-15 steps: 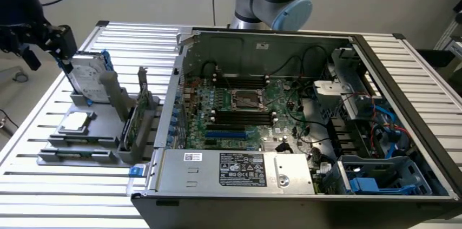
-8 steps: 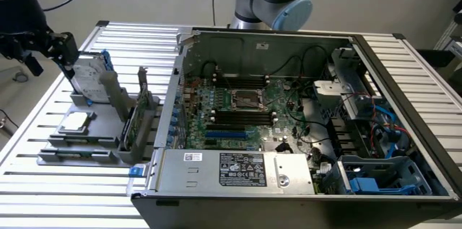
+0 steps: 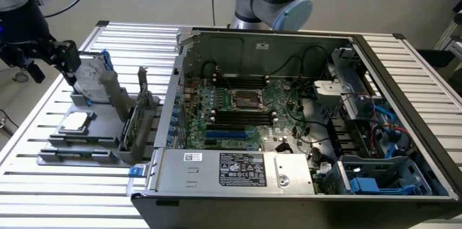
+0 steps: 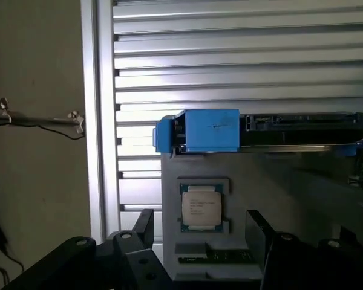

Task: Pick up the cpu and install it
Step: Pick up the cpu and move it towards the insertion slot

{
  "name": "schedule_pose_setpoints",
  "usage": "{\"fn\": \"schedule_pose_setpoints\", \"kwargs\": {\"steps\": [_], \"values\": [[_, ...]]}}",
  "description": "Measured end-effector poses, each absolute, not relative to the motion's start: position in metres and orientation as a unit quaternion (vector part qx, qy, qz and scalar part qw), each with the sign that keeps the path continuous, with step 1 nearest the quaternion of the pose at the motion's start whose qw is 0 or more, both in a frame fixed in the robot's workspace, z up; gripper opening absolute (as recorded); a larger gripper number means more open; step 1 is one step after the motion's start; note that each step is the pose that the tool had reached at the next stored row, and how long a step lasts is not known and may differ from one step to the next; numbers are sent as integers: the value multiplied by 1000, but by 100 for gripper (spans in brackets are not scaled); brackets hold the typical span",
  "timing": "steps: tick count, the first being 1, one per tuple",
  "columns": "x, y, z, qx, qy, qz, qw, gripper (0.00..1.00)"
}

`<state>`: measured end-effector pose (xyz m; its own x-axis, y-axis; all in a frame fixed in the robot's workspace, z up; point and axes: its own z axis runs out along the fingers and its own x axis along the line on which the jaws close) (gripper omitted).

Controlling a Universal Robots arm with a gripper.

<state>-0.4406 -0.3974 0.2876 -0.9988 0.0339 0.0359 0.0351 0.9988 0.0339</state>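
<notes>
The cpu, a small square chip with a silver-grey top, lies flat in a recess of the grey holder at the exterior view's left. My gripper hangs above and behind it, well clear of the chip. Its black fingers stand apart, open, with nothing between them. In the wrist view the cpu sits between the two fingertips, farther away. The motherboard socket lies in the middle of the open computer case.
A hard drive with blue rails stands on edge in the holder just behind the cpu, close to my gripper. Upright cards stand between the holder and the case. Everything rests on a slatted metal table. Cables run inside the case.
</notes>
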Motion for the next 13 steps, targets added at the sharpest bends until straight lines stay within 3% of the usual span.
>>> {"fn": "schedule_pose_setpoints", "kwargs": {"steps": [13], "values": [[-437,-420,264,-9,-1000,-17,18,71]]}}
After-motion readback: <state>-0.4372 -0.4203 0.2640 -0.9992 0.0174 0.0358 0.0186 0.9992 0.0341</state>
